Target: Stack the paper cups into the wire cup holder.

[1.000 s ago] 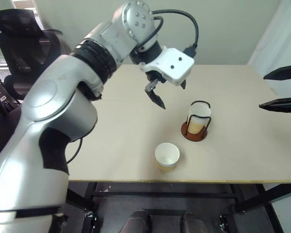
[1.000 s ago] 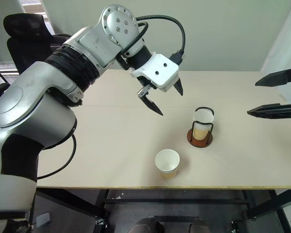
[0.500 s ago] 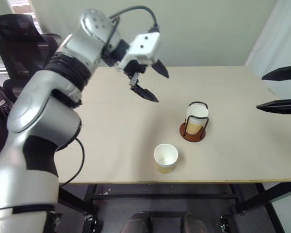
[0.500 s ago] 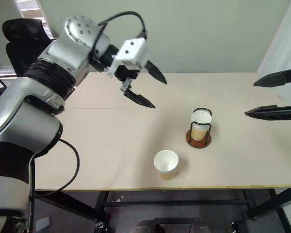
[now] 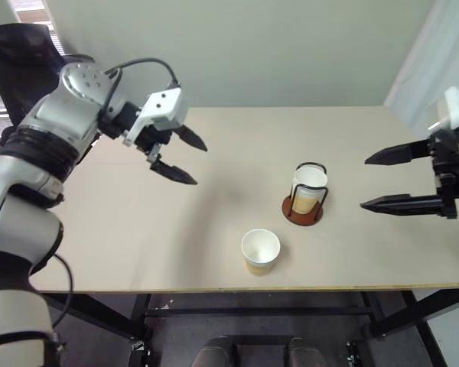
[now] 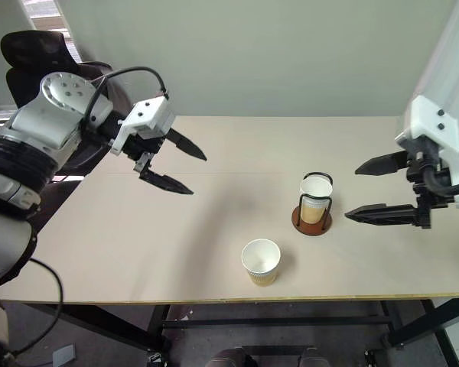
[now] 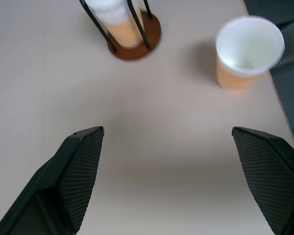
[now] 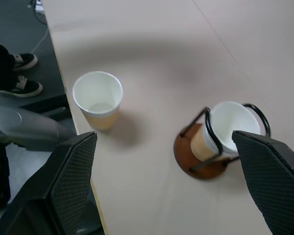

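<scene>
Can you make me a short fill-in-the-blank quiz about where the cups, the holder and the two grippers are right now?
1. The loose paper cup stands upright near the table's ___ edge.
2. The wire cup holder has a ___ sitting inside its loops.
3. The left gripper hangs above the table with its fingers ___.
4. The right gripper holds ___.

Missing words: front; cup; open; nothing

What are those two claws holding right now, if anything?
Nothing. The left gripper and right gripper both hang open above the table. One paper cup stands loose; another sits in the wire cup holder.
</scene>
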Controlling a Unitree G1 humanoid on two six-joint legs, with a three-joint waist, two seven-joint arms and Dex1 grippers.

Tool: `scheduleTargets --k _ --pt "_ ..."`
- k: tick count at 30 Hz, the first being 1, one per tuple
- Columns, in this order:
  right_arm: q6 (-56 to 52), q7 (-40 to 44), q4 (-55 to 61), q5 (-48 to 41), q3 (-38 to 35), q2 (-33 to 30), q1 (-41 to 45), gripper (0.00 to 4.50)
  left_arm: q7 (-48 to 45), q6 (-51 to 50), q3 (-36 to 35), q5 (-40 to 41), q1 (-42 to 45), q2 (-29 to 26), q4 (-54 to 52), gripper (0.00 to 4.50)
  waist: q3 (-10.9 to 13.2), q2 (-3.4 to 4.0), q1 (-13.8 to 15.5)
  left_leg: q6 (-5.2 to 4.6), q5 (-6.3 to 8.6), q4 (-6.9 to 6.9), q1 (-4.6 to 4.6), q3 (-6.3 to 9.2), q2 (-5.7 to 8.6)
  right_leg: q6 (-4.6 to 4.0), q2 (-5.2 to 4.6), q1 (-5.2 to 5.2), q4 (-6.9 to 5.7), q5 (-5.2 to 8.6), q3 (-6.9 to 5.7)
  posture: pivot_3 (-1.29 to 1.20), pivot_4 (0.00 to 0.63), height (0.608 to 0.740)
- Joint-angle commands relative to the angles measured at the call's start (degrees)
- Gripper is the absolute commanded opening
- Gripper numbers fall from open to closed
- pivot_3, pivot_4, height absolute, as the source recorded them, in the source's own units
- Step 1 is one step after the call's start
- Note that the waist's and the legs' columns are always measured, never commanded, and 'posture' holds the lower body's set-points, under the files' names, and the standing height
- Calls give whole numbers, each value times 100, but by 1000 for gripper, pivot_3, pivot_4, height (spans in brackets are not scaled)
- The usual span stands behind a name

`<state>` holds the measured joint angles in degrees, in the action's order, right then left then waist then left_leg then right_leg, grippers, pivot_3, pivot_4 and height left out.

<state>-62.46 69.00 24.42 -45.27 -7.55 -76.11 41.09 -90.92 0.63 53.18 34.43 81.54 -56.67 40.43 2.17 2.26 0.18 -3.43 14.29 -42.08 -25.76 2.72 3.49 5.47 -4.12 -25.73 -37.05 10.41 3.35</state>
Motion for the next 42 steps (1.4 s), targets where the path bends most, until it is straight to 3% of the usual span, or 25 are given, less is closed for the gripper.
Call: scheduleTargets --k 1,8,14,22,27,35,36,37,38,42 --pt "-212 -303 182 -200 63 164 313 4500 -158 -92 7 157 -58 -174 -287 4474 -5 -3 7 0 1 -4 -7 14 -13 -1 -14 -5 2 -2 5 0 0 740" --pt "-756 -1035 145 -36 954 1042 1338 4500 -158 36 118 168 -321 -289 -305 4474 -26 -19 -42 -39 16 2 -9 11 -11 -16 1 -15 -2 -22 4 0 0 740" --pt "-1006 -1426 188 74 1397 1595 1715 4500 -158 72 154 173 -372 -219 -177 4474 -49 -50 -36 -30 5 8 -12 34 -24 -31 15 -19 0 -35 -2 0 0 740" --pt "-900 -1747 195 514 1965 2074 1852 4500 -158 263 328 648 -826 -408 -659 4474 -65 -58 -30 -21 8 12 -22 50 -33 -38 -8 -32 5 -37 1 0 0 740" --pt "-730 -1894 413 905 2374 2213 1659 4500 -158 337 -58 1260 -1451 -528 -1184 4474 -76 -62 -36 -8 14 23 -21 55 -27 -47 28 -40 6 -32 -6 0 0 740" --pt "-891 -1710 906 775 2437 2149 1350 4500 -158 -63 -530 1225 -1625 -391 -1517 4474 -80 -68 -25 24 9 20 -28 106 -37 -68 66 -35 7 -27 -3 0 0 740" --pt "-896 -1639 962 724 2418 2115 1323 4500 -158 -121 -569 1196 -1620 -367 -1547 4474 18 -68 -23 28 8 22 -24 108 -36 -71 74 -32 7 -27 -8 0 150 740" --pt "-907 -1567 1020 662 2397 2083 1309 4500 -158 -200 -600 1170 -1581 -329 -1562 4474 105 -67 -21 42 9 31 2 122 -41 -75 68 -34 28 -26 4 0 150 740" --pt "-924 -1510 1065 609 2378 2066 1307 4500 -158 -269 -626 1153 -1550 -302 -1579 4474 149 -83 -30 61 -2 54 28 128 -45 -100 63 34 36 -25 16 0 150 740" --pt "-882 -1201 1249 461 2379 1900 1294 4500 -158 -421 -670 1110 -1470 -218 -1627 4474 187 -101 -22 89 -81 116 -26 158 -57 -154 74 -30 69 -58 33 0 150 740"
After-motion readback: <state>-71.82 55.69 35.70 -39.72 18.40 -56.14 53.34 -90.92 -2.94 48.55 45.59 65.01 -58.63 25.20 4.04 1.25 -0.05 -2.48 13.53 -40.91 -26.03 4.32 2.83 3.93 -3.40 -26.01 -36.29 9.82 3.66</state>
